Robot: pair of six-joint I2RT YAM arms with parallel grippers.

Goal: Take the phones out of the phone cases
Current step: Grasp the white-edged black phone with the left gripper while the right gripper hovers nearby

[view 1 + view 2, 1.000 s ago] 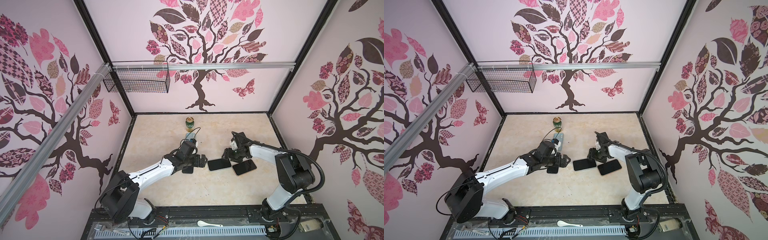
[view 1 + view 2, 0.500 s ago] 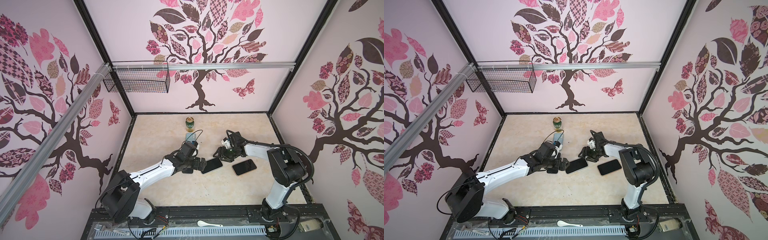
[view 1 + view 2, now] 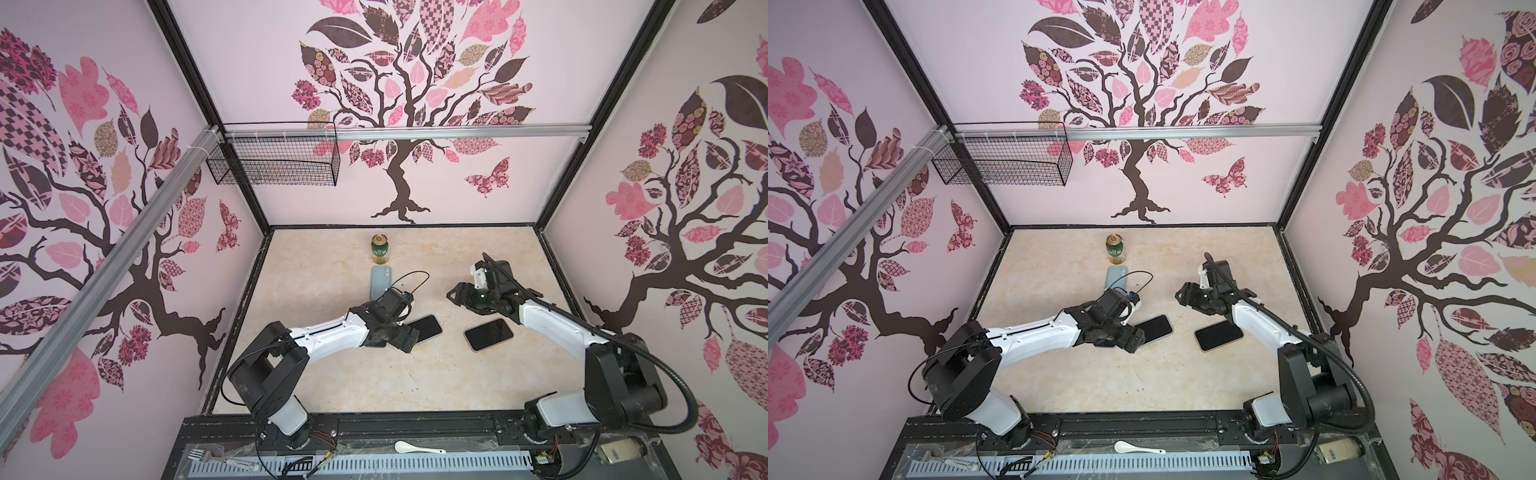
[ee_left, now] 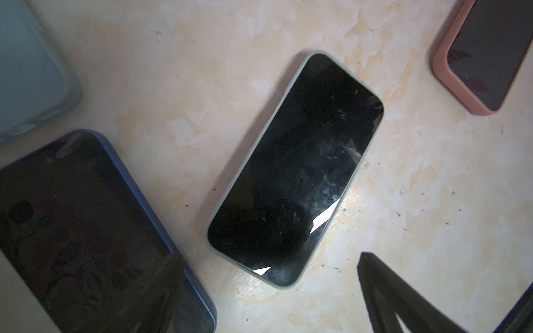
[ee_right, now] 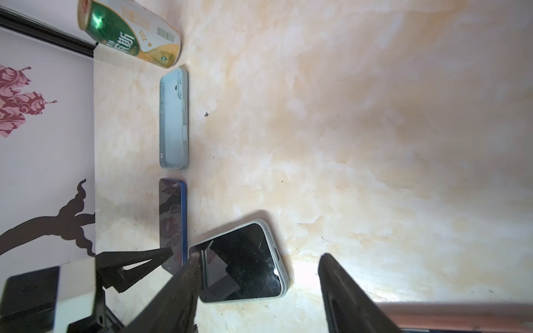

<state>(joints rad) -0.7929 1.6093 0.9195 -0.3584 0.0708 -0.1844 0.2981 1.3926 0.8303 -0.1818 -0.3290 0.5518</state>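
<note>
phone point(image 4: 294, 170), smudged glossy glass, rounded corners

The table point(image 4: 432, 201) was marbled cream. One black-screened phone point(image 4: 294, 170) was edged in pale grey-green, a second phone point(image 4: 86, 230) in dark blue, a third phone point(image 4: 490, 49) in salmon pink. A lone case point(image 5: 174, 118) was light blue; the can point(image 5: 129, 34) green, white and gold.

Overhead stereo pair over whole table point(image 3: 415, 374); close wrist views, common pale-cased phone point(image 4: 294, 170).

Can point(image 3: 379, 249) behind case point(image 3: 380, 280), phone point(image 3: 428, 326) left of second phone point(image 3: 488, 334)
</note>
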